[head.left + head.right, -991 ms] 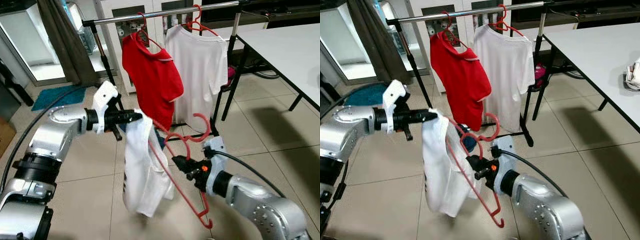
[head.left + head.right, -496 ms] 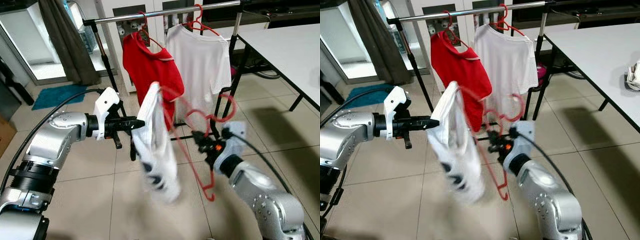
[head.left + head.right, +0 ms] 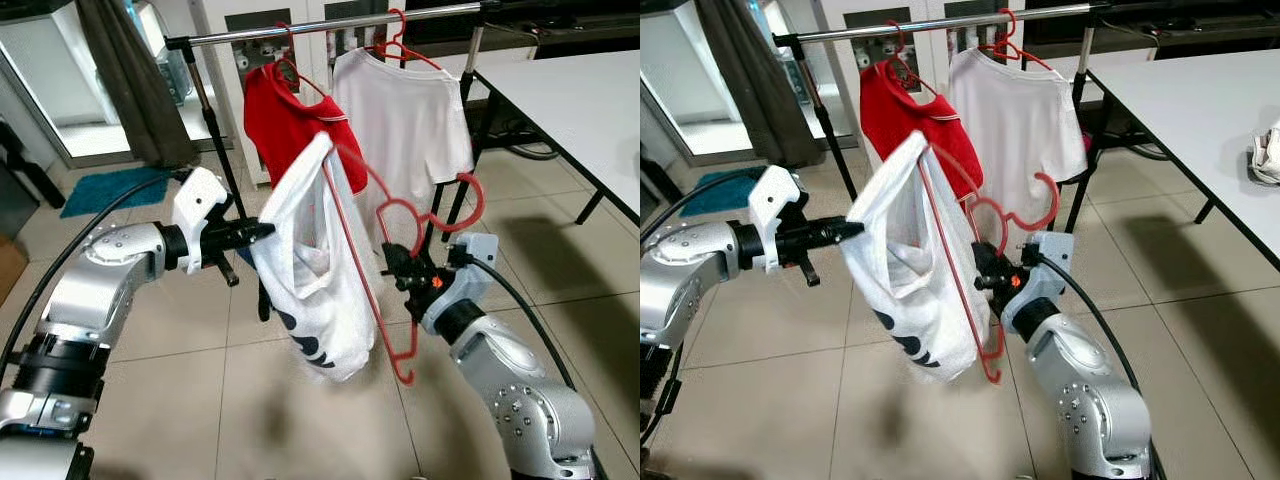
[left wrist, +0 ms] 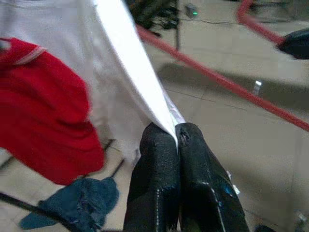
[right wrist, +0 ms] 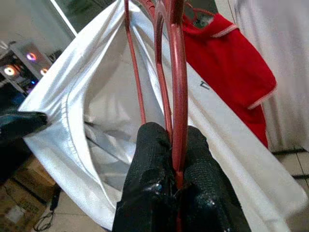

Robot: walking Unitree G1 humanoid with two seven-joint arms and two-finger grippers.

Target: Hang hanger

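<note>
Hanger: a single red hanger (image 3: 375, 260) sits at the middle of the head view, hook curling up toward 2 o'clock, long bars slanting down to a bend near 5 o'clock.
White garment: a white T-shirt with black print (image 3: 315, 265) hangs open like a bag at 9 o'clock of the hanger, one red bar running along its edge.
Right gripper: the right gripper (image 3: 393, 262) has its black fingers (image 5: 193, 159) pressed together on the red hanger's wires, just below the hook.
Left gripper: the left gripper (image 3: 262, 231) reaches in from 9 o'clock; its fingers (image 4: 154, 164) are pinched tight on a fold of the white T-shirt's edge.
Rail: a metal clothes rail (image 3: 330, 24) crosses at 12 o'clock, well above the held hanger.
Hung clothes: a red T-shirt (image 3: 290, 120) and a plain white T-shirt (image 3: 405, 110) hang from the rail on red hangers, side by side, behind the held garment.
Table: a white table (image 3: 580, 100) stands at 2 o'clock.
Curtain: a dark curtain (image 3: 125, 80) hangs at 10 o'clock.
Mat: a teal mat (image 3: 105, 192) lies on the tiled floor (image 3: 200, 400) below the curtain.
</note>
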